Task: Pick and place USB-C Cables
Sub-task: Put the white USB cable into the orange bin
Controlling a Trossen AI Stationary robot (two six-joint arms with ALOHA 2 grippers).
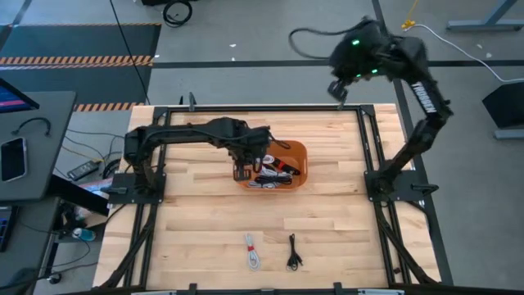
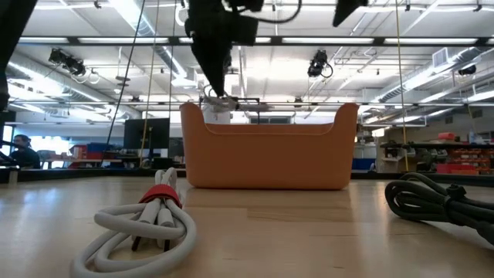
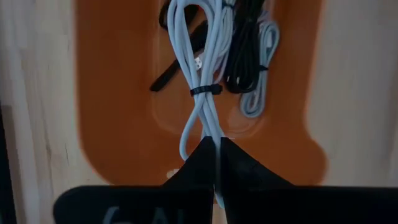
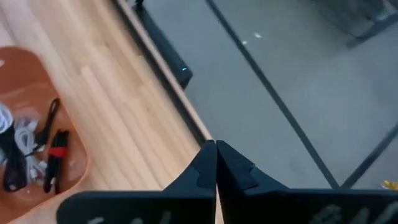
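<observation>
Gripping a white cable, left gripper shows seemingly "GAL" lettering.

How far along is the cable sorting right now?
Done: a white cable and a black cable lie on the table's near side. In hand: the left gripper, jaws shut, holds a white bundle above the orange bin. Left: several cables remain in the bin. The right gripper moves shut beyond the far edge.
</observation>
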